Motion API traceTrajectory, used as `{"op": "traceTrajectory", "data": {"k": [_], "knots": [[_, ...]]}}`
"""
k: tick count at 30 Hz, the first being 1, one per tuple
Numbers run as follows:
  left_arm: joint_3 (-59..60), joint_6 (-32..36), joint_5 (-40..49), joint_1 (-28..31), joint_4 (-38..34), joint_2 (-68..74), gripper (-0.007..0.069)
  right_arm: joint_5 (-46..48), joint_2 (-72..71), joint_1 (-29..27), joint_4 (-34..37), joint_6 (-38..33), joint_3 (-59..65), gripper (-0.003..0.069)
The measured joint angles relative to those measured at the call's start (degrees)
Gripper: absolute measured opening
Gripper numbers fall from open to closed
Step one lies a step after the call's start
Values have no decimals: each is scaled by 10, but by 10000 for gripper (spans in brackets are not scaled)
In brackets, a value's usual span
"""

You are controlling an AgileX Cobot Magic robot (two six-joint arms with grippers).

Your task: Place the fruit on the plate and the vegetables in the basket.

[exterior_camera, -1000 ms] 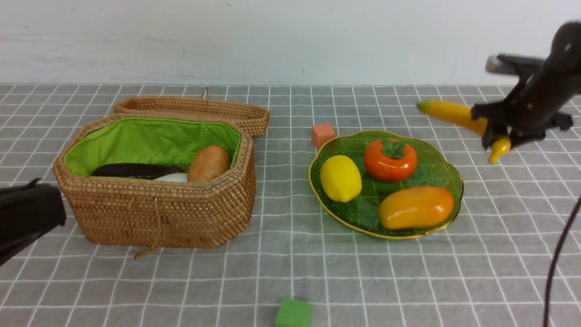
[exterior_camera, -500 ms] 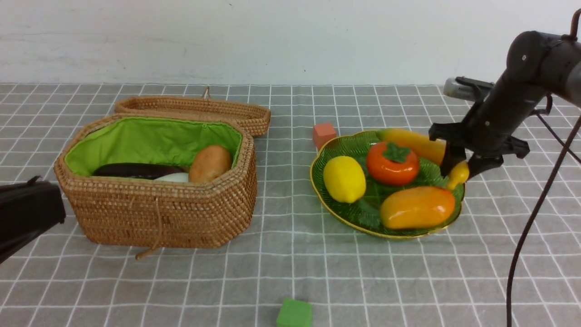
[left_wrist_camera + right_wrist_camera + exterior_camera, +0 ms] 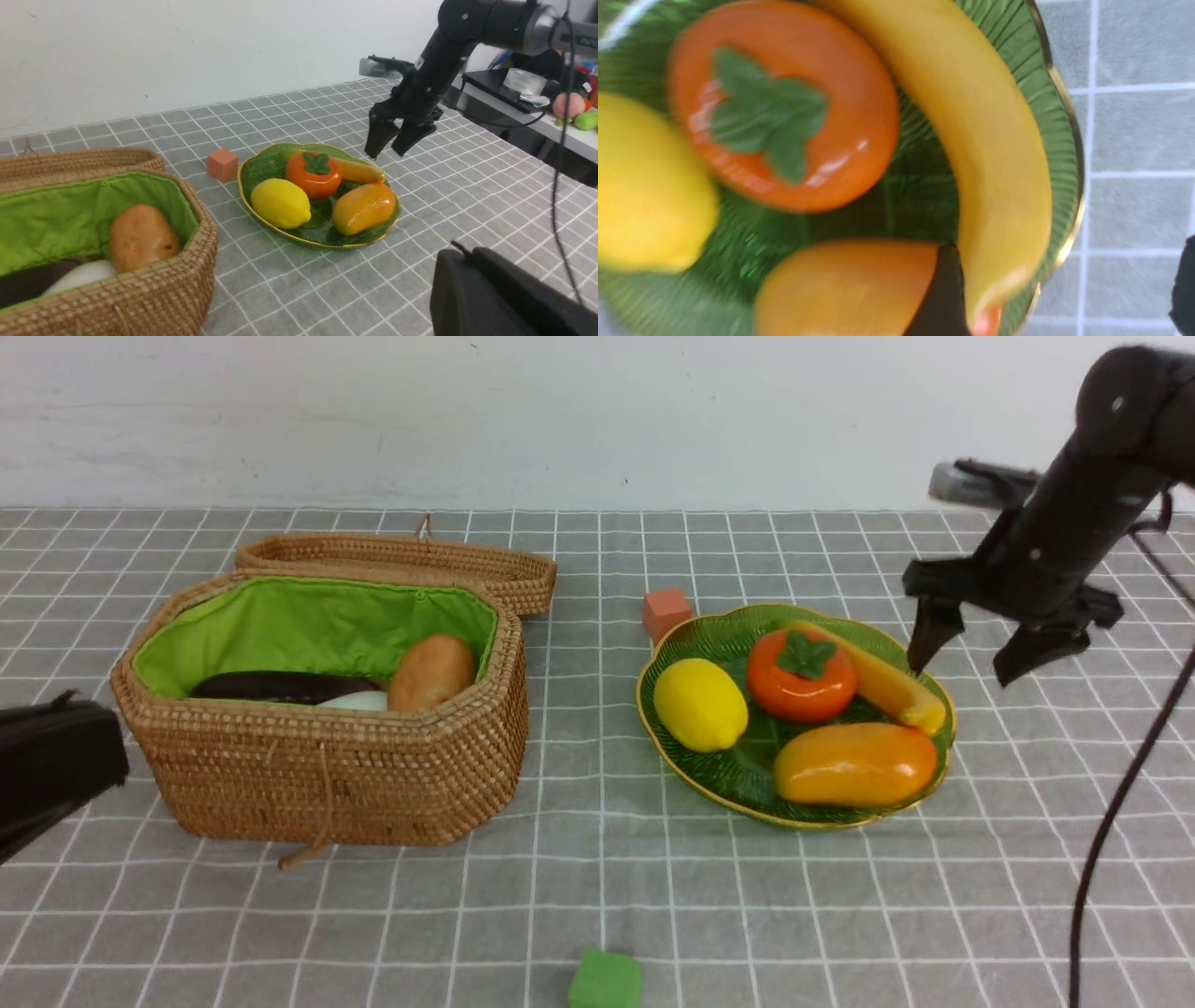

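Left gripper (image 3: 47,775): black bulk at near-left edge, mostly cut off, can't tell spread. Octagonal brown wicker basket w/ green lining (image 3: 317,775) holds dark purple eggplant (image 3: 271,686), white radish (image 3: 355,702), tan potato (image 3: 429,670); eggplant & radish half hidden by wall. Right of it, leaf-shaped green glass plate w/ gold rim (image 3: 691,775) carries yellow lemon (image 3: 700,703), orange persimmon (image 3: 801,674), orange-yellow mango (image 3: 854,763), long yellow banana (image 3: 882,683). Right gripper (image 3: 976,658) spread wide, empty, above plate's far-right edge. Risk: banana sits along rim, could roll off if nudged.

orange cube (image 3: 665,612), green cube (image 3: 605,979), grey checked tablecloth (image 3: 597,896)
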Motion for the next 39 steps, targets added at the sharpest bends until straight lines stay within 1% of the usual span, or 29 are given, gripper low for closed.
{"op": "traceTrajectory", "data": {"k": [2,3,4,6,7,8,11,14,15,17,20,22,24,26,27,28,29,30,32,33,34,35,39], "knots": [[0,-11,0,0,41,0,8,6,-59,0,7,-9,6,524],[0,-23,0,0,52,-1,8,6,-82,0,10,-13,15,491],[3,-36,0,0,60,-5,8,6,-120,0,14,-20,29,442],[19,-57,0,0,71,-24,8,6,-185,1,21,-27,72,343],[41,-73,0,0,74,-45,8,7,-239,1,23,-32,117,251],[45,-75,0,0,75,-53,8,7,-247,1,23,-33,124,239],[105,-107,-5,0,80,-116,8,11,-373,1,23,-41,246,95],[175,-144,-37,0,88,-181,12,8,-506,1,18,-46,378,11],[175,-144,-37,0,88,-185,12,8,-515,1,18,-46,387,8],[220,-173,-68,0,93,-219,15,2,-632,1,12,-46,503,-4],[246,-190,-82,0,95,-240,19,-4,-778,1,9,-43,609,-4],[256,-193,-83,0,96,-241,20,-15,-848,1,7,-31,656,-4],[262,-193,-84,0,96,-241,20,-25,-883,1,5,-25,675,-4],[275,-194,-85,0,96,-241,22,-68,-954,1,2,-4,717,-4],[276,-194,-85,0,96,-241,22,-72,-965,1,2,-2,720,-4],[280,-194,-85,0,96,-241,23,-90,-983,1,2,8,733,-3],[286,-194,-85,0,96,-241,26,-145,-1017,1,2,27,768,-1],[289,-194,-84,0,96,-241,27,-171,-1029,1,2,34,781,0],[292,-194,-82,0,96,-241,29,-239,-1042,1,8,51,811,3],[292,-194,-82,0,96,-241,29,-255,-1043,1,9,53,818,4],[293,-194,-78,0,96,-241,29,-308,-1047,1,13,64,839,8],[293,-194,-77,0,97,-241,31,-341,-1048,1,15,70,856,11],[293,-194,-65,0,97,-241,36,-414,-1048,1,17,74,896,18]]}}
